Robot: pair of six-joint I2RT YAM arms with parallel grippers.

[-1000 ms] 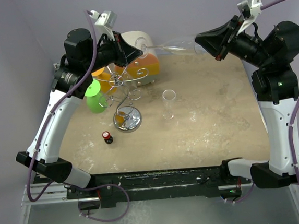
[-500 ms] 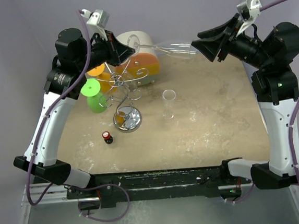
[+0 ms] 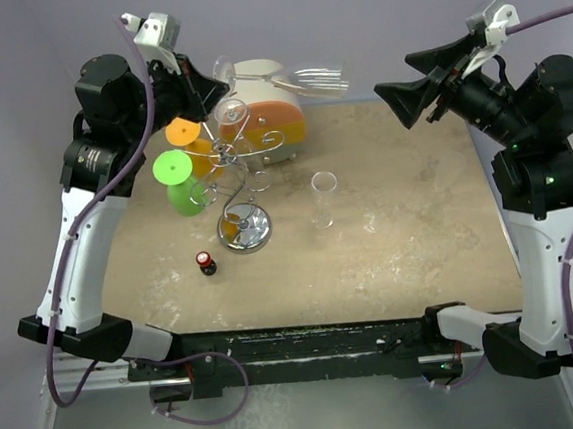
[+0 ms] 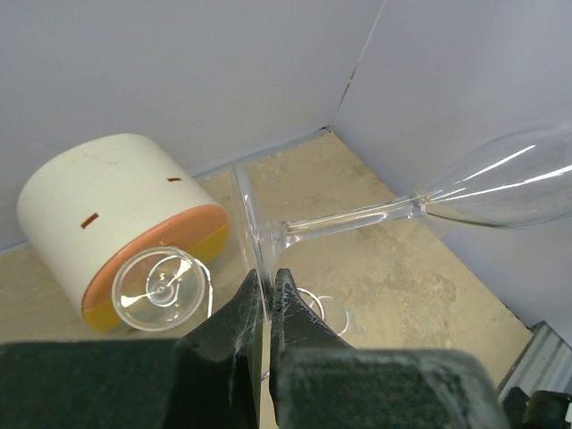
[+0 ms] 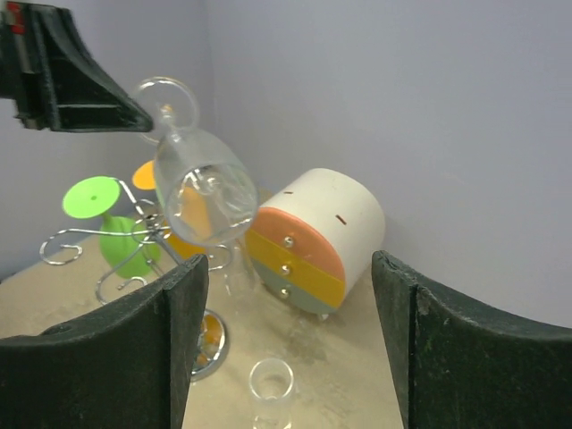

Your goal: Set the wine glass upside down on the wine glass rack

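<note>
Left wrist view: our left gripper (image 4: 268, 286) clamps the wine glass (image 4: 340, 219) foot. Our right gripper (image 3: 393, 77) has let go, fingers spread, so we can approach the wine glass rack (image 3: 232, 169).

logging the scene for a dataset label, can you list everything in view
wine glass: 1, clear, held sideways in the air above the drum
wine glass rack: 1, silver wire, left half of the table
green wine glass: 1, upside down at the rack's left side
orange wine glass: 1, foot up, behind the green one
second clear wine glass: 1, foot up at the rack's far side
drum: 1, white and orange, far edge behind the rack
straight glass: 1, clear, upright, right of the rack
small bottle: 1, dark with red cap, near the rack's base
table: 1, beige
left gripper: 1, black, shut on the wine glass's foot
right gripper: 1, black, open, empty
</note>
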